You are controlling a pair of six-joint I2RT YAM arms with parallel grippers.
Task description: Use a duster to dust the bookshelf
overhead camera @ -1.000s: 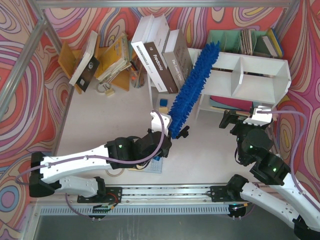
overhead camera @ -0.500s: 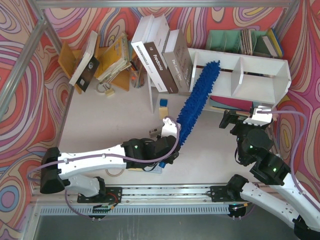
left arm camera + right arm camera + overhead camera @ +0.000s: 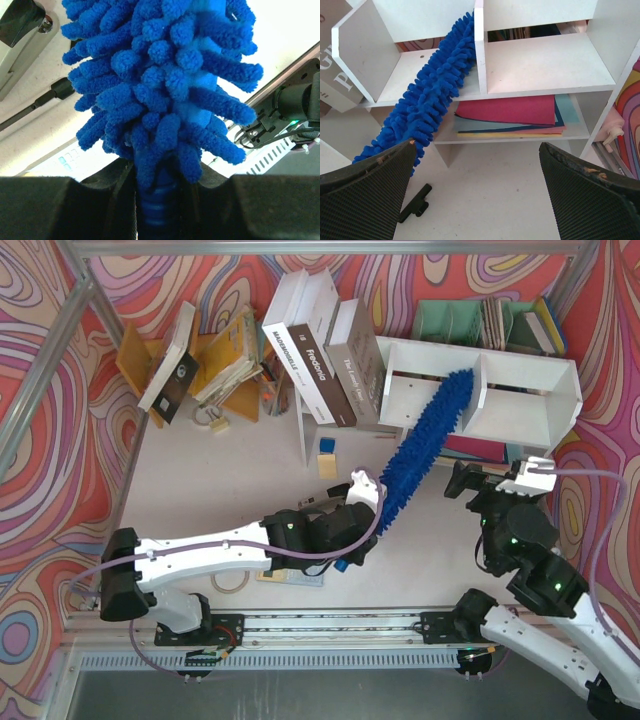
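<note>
Black left gripper (image 3: 368,508): clamped tight on the slim blue handle at the base of the long bright-blue fluffy microfibre duster (image 3: 425,440).
Duster head: slants away from that gripper into the left cubby (image 3: 395,65); its far part lies on the cubby floor, its tip beside the central divider (image 3: 479,55).
Large white board bookshelf (image 3: 520,390): stands at the far right of the white bench (image 3: 250,450); flat red, teal and yellow sheets (image 3: 510,112) are stacked on its lower tier.
Right gripper (image 3: 475,190): fingers spread wide, holding nothing, in front of the bookshelf and apart from the duster.
</note>
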